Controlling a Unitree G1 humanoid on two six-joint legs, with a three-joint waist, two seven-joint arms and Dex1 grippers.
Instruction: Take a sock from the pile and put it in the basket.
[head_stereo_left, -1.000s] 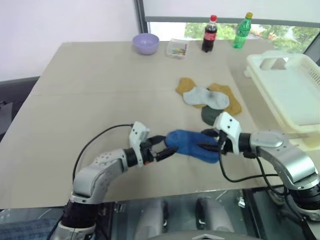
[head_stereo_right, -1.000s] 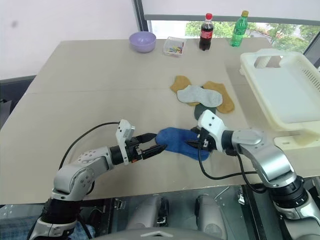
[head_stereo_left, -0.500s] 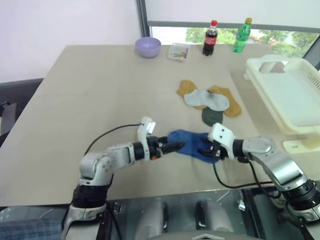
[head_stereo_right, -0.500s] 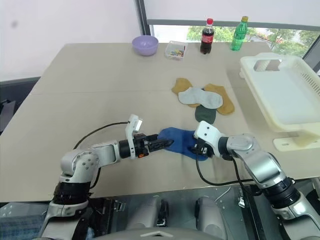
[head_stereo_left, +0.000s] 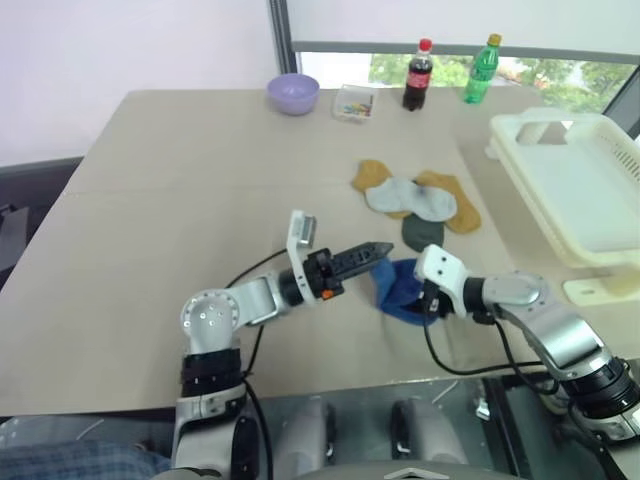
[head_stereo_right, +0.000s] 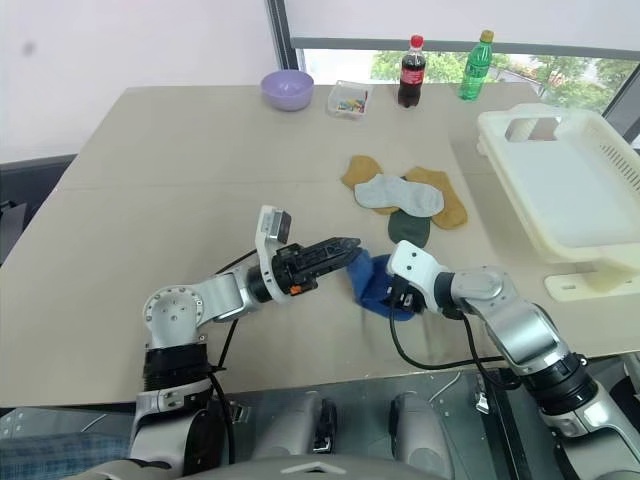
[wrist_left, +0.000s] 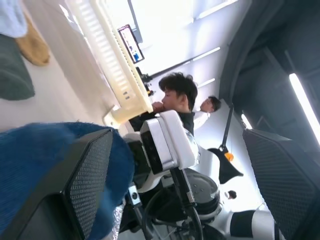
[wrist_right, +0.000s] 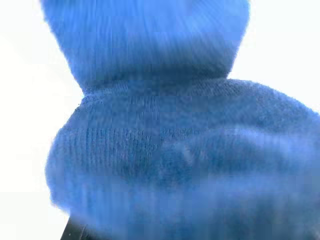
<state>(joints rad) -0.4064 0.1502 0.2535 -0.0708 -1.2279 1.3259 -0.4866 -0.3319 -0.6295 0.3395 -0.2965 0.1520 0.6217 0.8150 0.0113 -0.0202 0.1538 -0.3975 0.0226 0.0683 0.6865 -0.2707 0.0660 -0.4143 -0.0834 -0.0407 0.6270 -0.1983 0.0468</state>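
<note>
a beige table (head_stereo_left: 190, 180) carries the pile (head_stereo_left: 415, 200) at centre, a lilac bowl (head_stereo_left: 293, 92) at eleven o'clock, two bottles (head_stereo_left: 418, 73) at twelve, the basket (head_stereo_left: 575, 185) at three, the sock (head_stereo_left: 398, 290) at five.

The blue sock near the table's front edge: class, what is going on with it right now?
The blue sock lies bunched on the table between both arms. The right gripper is pressed into one side of it. The left gripper, fingers spread wide, points at its other side, one finger against the fabric. The pile lies just beyond, and the basket at the right edge holds no sock yet.
</note>
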